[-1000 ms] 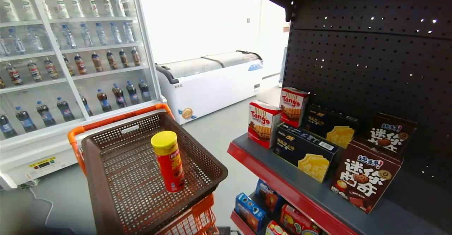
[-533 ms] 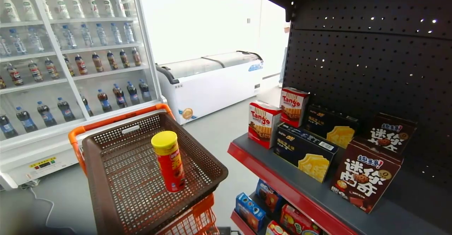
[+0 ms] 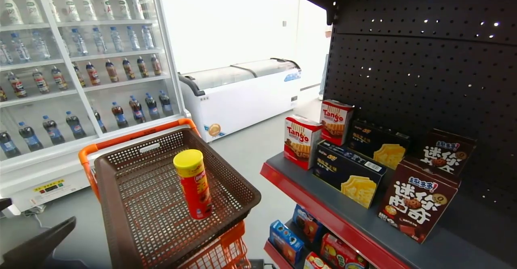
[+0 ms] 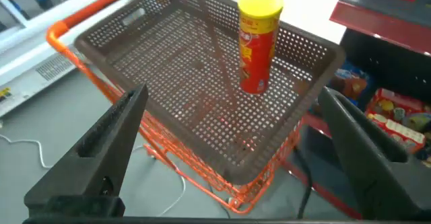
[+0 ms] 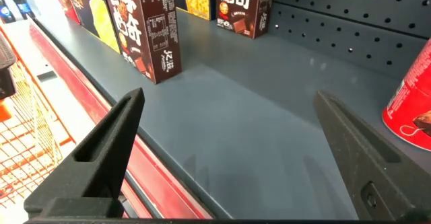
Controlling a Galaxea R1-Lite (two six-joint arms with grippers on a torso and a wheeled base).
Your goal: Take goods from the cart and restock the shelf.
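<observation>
1. Left hand (image 4: 234, 95) hangs beside the cart (image 3: 87, 154), pointed toward the basket (image 3: 121, 204) and clear of it. Its two dark fingers are spread wide with nothing between them. In the head view the fingers enter at the lower left corner, and the arm behind them is cut off.
2. The right hand (image 5: 230, 97) hovers low over a bare stretch of the grey shelf (image 5: 256, 136), fingers likewise apart and empty.
3. A red chips can (image 3: 193, 184) with a yellow lid stands upright in the brown perforated basket, on its shelf-side half.
4. The orange cart is mostly hidden under the basket, leaving its handle and some wire frame visible.
5. In the right wrist view a red canister (image 5: 412, 106) stands on the shelf, cut off by the frame so its top cannot be seen.
6. One brown cookie box stands near the shelf's front, another behind it.
</observation>
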